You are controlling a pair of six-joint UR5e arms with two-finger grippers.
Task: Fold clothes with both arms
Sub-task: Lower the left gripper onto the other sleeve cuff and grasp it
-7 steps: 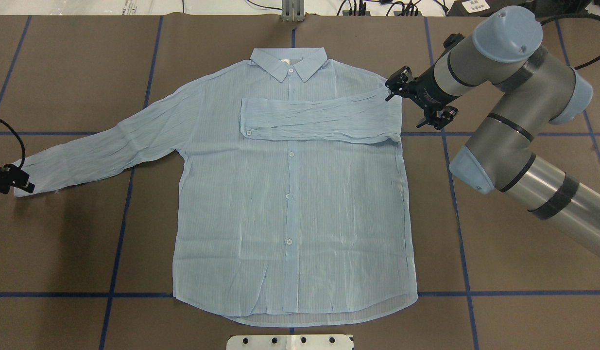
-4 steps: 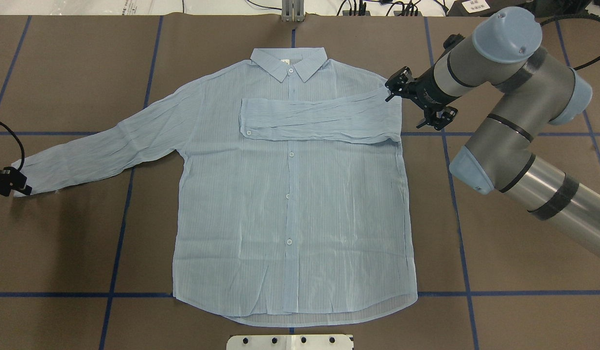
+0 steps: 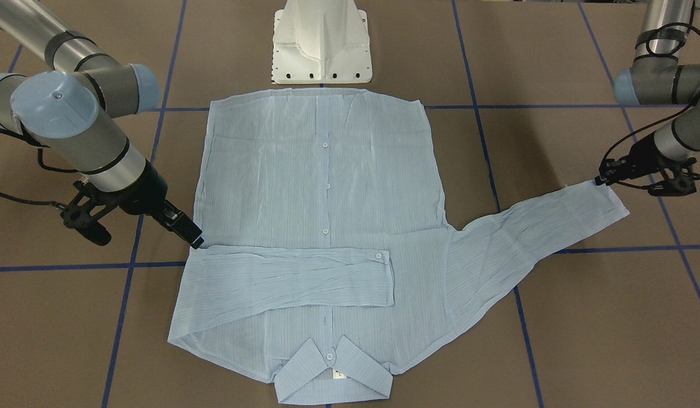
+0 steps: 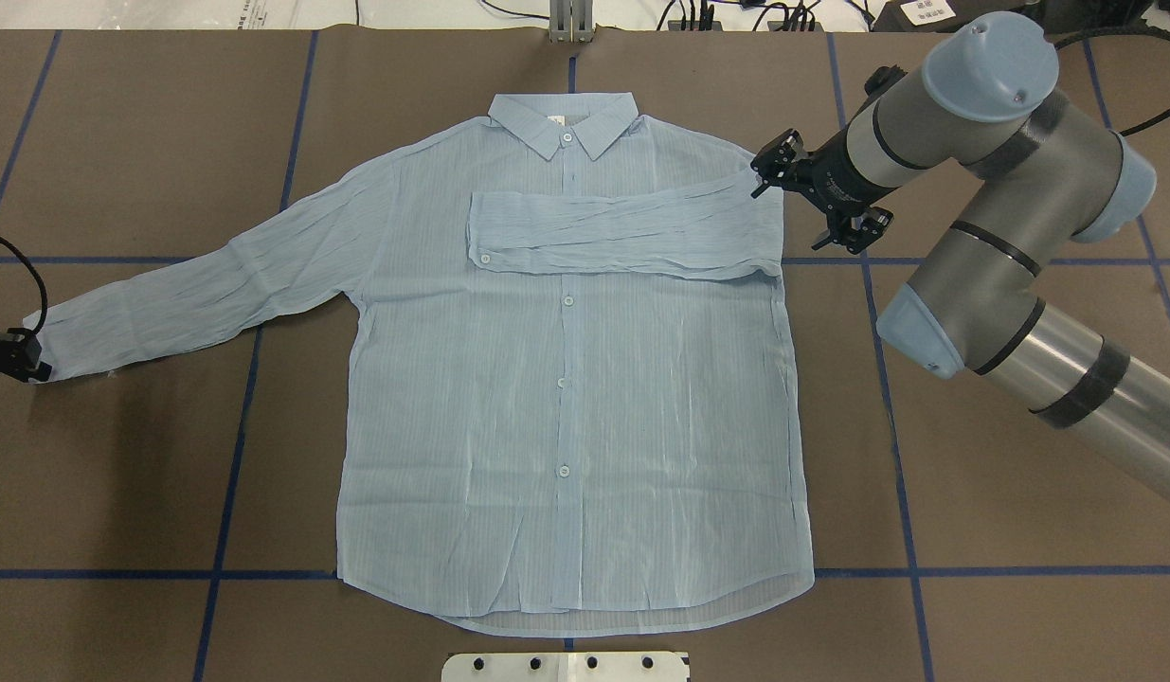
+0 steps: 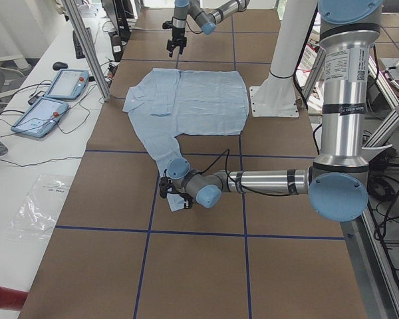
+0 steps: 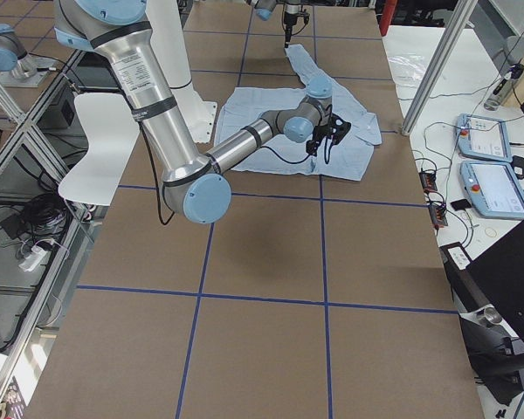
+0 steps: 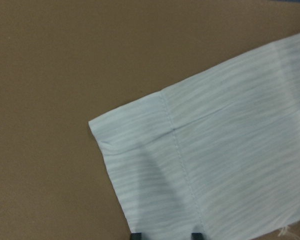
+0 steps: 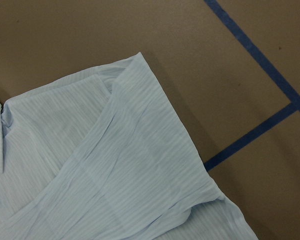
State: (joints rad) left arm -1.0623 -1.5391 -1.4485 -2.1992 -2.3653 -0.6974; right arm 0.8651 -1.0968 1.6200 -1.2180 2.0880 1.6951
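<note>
— Left pincer [image 3: 601, 180]: at the cuff [image 7: 150, 160] of the spread sleeve [image 4: 196, 294], tips slightly apart, gripping nothing. Right pincer [image 3: 195, 240]: at the shoulder [image 4: 727, 175], wide open.
— And the shirt [image 4: 566, 398]?
— Flat on the bench [image 4: 926, 616], other sleeve [image 4: 622, 232] folded across. Next, I judge, you pinch that cuff and carry it over.

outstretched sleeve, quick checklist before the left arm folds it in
1. folded sleeve lies flat across the chest: ok
2. outstretched sleeve lies straight, nothing on it: ok
3. left end effector lined up at the cuff: ok
4. its fingers shut on the cuff: not ok, they stand apart
5. right end effector clear of the shirt: ok, it hovers above the shoulder edge
</note>
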